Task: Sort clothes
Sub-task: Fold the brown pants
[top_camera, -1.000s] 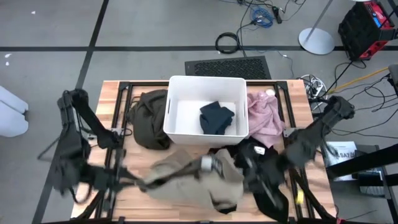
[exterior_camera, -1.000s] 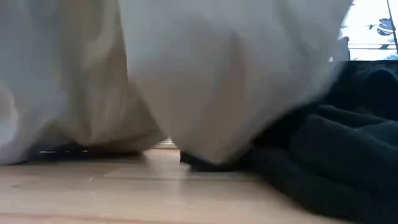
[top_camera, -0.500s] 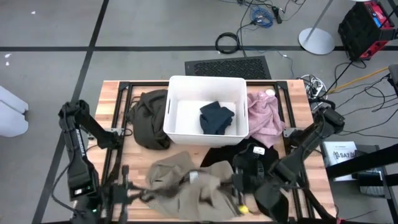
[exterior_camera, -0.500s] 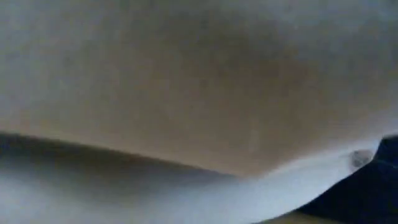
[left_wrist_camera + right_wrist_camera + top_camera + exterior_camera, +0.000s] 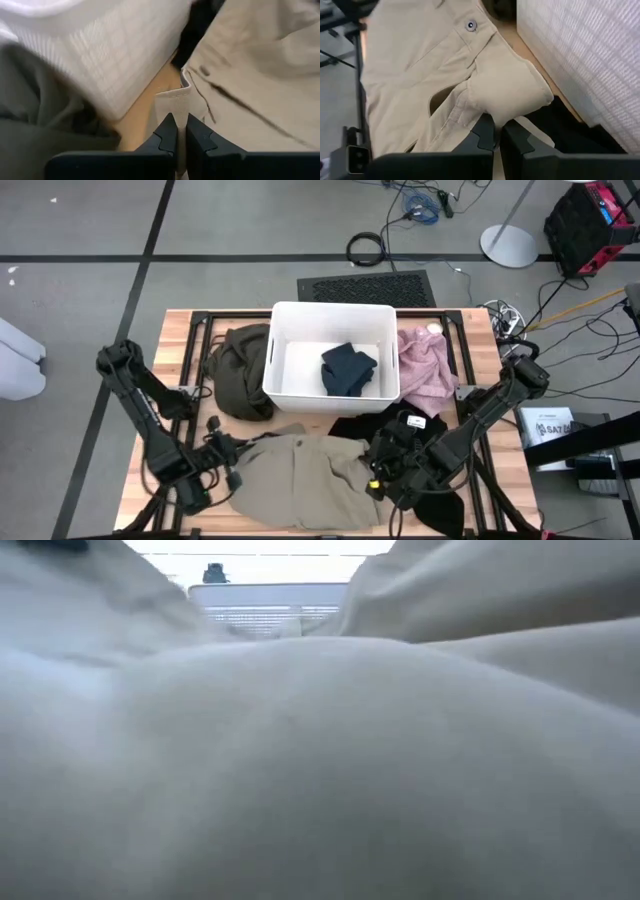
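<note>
Left gripper (image 5: 228, 460): sitting at lower left of the high view, fingers (image 5: 167, 135) pinching shut on the waistband edge of the beige-khaki garment (image 5: 300, 485).
Olive-green garment (image 5: 238, 370): lying bunched left of centre, touching the left wall of the white bin (image 5: 283, 395).
Beige-khaki garment: lying spread along the lower centre, filling the low view (image 5: 320, 760).
Dark teal-blue garment (image 5: 348, 369): lying inside the bin at centre.
Black garment (image 5: 400, 425): lying right of centre, below the bin, partly under the right arm.
Right gripper (image 5: 378, 470): sitting at lower right of centre, fingers (image 5: 482, 132) clamping a fold of the beige-khaki garment.
Pink garment (image 5: 425, 370): lying against the bin's right wall, upper right of the table (image 5: 180, 330).
</note>
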You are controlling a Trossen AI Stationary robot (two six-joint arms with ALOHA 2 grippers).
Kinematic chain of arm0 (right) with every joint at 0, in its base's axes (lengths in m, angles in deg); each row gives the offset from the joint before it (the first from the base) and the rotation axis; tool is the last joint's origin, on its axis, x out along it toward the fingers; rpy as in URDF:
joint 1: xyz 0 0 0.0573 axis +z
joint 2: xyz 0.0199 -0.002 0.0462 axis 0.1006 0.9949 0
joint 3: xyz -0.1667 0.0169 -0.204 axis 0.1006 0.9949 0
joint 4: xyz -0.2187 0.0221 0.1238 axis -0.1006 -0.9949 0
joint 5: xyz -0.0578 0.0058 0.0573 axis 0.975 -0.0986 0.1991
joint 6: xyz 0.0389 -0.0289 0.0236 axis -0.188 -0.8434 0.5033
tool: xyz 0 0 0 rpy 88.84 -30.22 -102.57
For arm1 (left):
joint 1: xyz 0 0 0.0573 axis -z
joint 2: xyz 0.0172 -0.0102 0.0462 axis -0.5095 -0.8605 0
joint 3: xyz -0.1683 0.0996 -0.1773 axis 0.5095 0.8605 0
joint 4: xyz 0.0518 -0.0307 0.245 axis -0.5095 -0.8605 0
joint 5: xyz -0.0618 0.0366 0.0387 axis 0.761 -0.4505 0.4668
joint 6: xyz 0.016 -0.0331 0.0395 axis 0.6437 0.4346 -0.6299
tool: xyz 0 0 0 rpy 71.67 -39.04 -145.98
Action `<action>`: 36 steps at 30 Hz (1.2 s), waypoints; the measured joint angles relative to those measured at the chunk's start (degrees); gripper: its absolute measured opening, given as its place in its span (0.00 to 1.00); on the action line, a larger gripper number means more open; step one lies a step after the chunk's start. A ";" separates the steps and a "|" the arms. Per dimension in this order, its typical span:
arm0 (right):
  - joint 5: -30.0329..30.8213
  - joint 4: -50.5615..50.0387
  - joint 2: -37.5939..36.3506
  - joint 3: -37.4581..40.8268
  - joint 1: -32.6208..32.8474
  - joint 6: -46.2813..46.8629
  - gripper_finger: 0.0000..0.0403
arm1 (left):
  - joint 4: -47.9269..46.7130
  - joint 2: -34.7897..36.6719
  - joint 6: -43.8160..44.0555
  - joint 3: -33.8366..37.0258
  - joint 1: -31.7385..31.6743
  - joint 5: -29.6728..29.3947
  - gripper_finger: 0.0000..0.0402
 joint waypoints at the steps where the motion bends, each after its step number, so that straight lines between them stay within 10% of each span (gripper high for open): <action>1: -0.11 -0.34 0.22 0.00 0.00 0.43 0.00 | 1.09 -0.04 0.00 1.05 -0.83 0.70 0.04; 18: -11.90 -4.50 2.86 0.02 -4.99 9.64 0.03 | 7.20 -0.04 -0.19 11.55 -9.32 10.98 0.05; 36: -26.57 -4.63 1.54 0.02 -2.27 20.21 0.53 | 2.11 2.92 -17.40 0.68 -9.36 4.64 0.46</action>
